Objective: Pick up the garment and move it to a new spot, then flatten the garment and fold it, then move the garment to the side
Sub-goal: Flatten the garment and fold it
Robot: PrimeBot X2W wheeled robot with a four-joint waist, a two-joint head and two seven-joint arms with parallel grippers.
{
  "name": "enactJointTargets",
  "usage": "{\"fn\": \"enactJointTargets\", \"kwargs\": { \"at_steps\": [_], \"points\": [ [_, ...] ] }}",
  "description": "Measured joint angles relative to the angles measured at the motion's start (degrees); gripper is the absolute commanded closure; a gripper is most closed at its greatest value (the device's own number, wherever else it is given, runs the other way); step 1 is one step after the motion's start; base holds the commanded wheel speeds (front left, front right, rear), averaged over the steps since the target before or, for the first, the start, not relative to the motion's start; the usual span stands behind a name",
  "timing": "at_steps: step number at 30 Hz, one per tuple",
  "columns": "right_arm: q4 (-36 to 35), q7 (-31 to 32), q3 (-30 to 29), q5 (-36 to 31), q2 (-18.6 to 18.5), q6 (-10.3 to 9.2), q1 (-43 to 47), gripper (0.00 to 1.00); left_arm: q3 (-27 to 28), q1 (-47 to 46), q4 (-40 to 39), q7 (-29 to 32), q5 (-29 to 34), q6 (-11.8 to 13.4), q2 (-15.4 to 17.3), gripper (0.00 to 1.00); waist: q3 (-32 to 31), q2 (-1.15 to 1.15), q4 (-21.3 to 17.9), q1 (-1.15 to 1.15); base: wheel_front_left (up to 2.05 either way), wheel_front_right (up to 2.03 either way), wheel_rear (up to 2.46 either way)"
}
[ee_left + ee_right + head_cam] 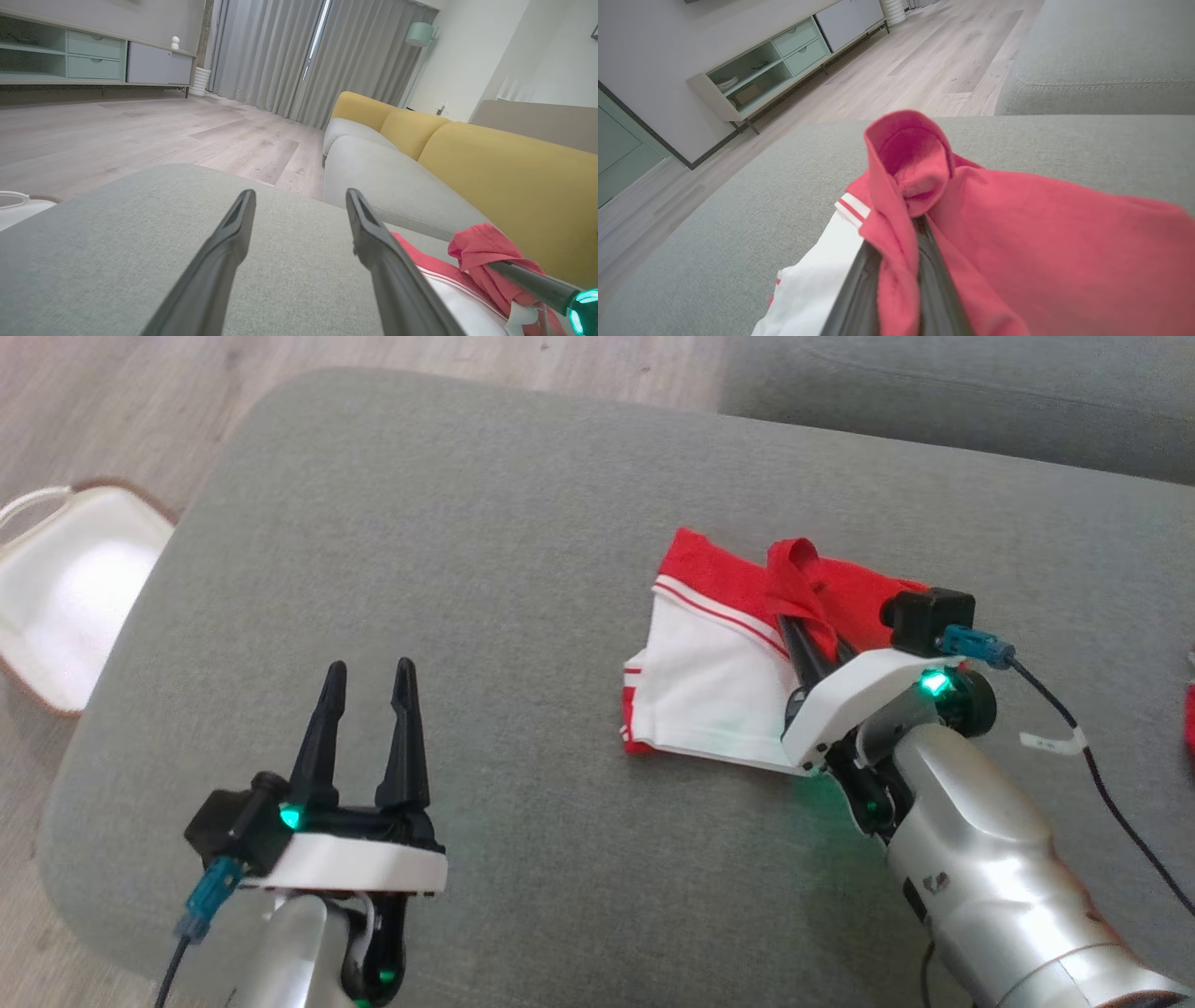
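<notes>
Head view: red-white garment (709, 681) folded on grey cushion (485, 541), right of centre. Right claw (808, 639) clenched on raised red fold on top. Left claw (371, 672) released, empty, well apart.

Left wrist view: spread left fingers (224, 252) over bare cushion, not steadying stack.

Right wrist view: red flap pinched between right fingers (859, 289), probably top layer only, depth unclear.

Risk: lift drags single layer, fold opens, white part left behind. Thin pinch may slip out mid-move.
</notes>
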Motion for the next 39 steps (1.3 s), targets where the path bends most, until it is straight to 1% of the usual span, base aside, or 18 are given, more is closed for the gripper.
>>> {"fn": "enactJointTargets", "kwargs": {
  "at_steps": [5, 11, 12, 16, 19, 20, 23, 26, 28, 30, 33, 35, 37, 39],
  "points": [
    [2.25, -1.56, 2.34, 3.23, -0.01, 0.0, -0.85, 1.0, -0.58, -0.32, 0.41, 0.0, -0.29, 0.0, 0.02, 0.0, 0.72, 0.0, 1.77, 0.0, 0.0, 0.0, 0.0],
    [2.67, -2.34, 8.66, 8.77, -0.08, 0.0, -1.16, 1.0, -1.78, -1.43, 0.52, -0.01, -0.88, 0.0, 0.01, 0.0, 1.21, 0.0, 3.83, 0.0, 0.0, 0.0, 0.0],
    [2.54, -2.94, 9.76, 9.62, -0.08, 0.0, -1.16, 0.0, -1.78, -1.42, 0.6, 0.0, -0.88, 0.0, 0.03, 0.0, 1.23, 0.0, 4.02, 0.0, 0.0, 0.0, 0.0],
    [-0.79, -3.46, 15.62, 14.26, -0.19, 0.0, -1.14, 0.0, -1.87, -1.42, 0.75, 0.0, -0.88, 0.01, 0.02, 0.0, 1.23, 0.0, 4.31, 0.0, 0.0, 0.0, 0.0],
    [-2.96, -4.08, 19.38, 16.88, 0.04, 0.0, -1.47, 0.0, -1.64, -1.41, 0.86, 0.0, -0.88, 0.04, 0.02, 0.0, 1.07, 0.0, 3.71, 0.0, 0.0, 0.0, 0.0],
    [-2.92, -4.48, 20.0, 16.9, 0.08, 0.0, -1.91, 0.0, -1.54, -1.4, 0.88, 0.0, -0.88, 0.04, 0.03, 0.0, 1.0, 0.0, 3.36, 0.0, 0.0, 0.0, 0.0],
    [-1.34, -5.89, 19.47, 16.4, 0.07, 0.0, -4.31, 0.0, -1.22, -1.4, 0.87, 0.0, -0.83, 0.04, 0.02, 0.0, 0.66, 0.0, 2.0, 0.0, 0.0, 0.0, 0.0],
    [1.42, -6.91, 16.91, 12.72, 0.04, 0.0, -7.27, 0.0, -0.52, -1.37, 0.63, 0.0, -0.77, 0.04, 0.02, 0.0, 0.16, 0.0, 0.19, 0.0, 0.0, 0.0, 0.0],
    [4.05, -7.33, 14.13, 7.81, -0.04, 0.0, -9.09, 0.0, 0.12, -1.34, 0.03, 0.0, -0.35, 0.04, 0.03, 0.0, -0.18, 0.0, -1.25, 0.0, 0.0, 0.0, 0.0],
    [4.2, -7.34, 10.29, 2.78, -1.27, 0.0, -9.96, 0.0, 0.29, -1.34, -0.74, -0.01, -0.2, 0.04, 0.03, 0.0, -0.5, 0.0, -2.8, 0.0, 0.0, 0.0, 0.0],
    [1.02, -7.35, 3.24, -4.41, -4.68, 0.0, -9.75, 0.0, 0.56, -1.33, -1.52, -0.01, -0.19, 0.04, 0.02, 0.0, -0.9, 0.0, -5.17, 0.0, 0.0, 0.0, 0.0],
    [-1.69, -7.48, -1.49, -8.36, -6.3, 0.0, -8.08, 0.0, 0.87, -1.31, -1.88, -0.01, 0.16, 0.04, 0.02, 0.0, -1.17, 0.0, -6.75, 0.0, 0.0, 0.0, 0.0],
    [-4.55, -7.51, -5.55, -12.46, -6.92, 0.0, -4.7, 0.0, 1.52, -1.27, -2.32, -0.01, 0.62, 0.03, 0.02, 0.0, -1.42, 0.0, -8.3, 0.0, 0.0, 0.0, 0.0],
    [-8.01, -7.51, -9.48, -16.05, -6.72, 0.0, -0.23, 0.0, 2.0, -1.26, -2.49, -0.01, 1.12, 0.03, 0.02, 0.0, -1.6, 0.0, -9.82, 0.0, 0.0, 0.0, 0.0]
  ]
}}
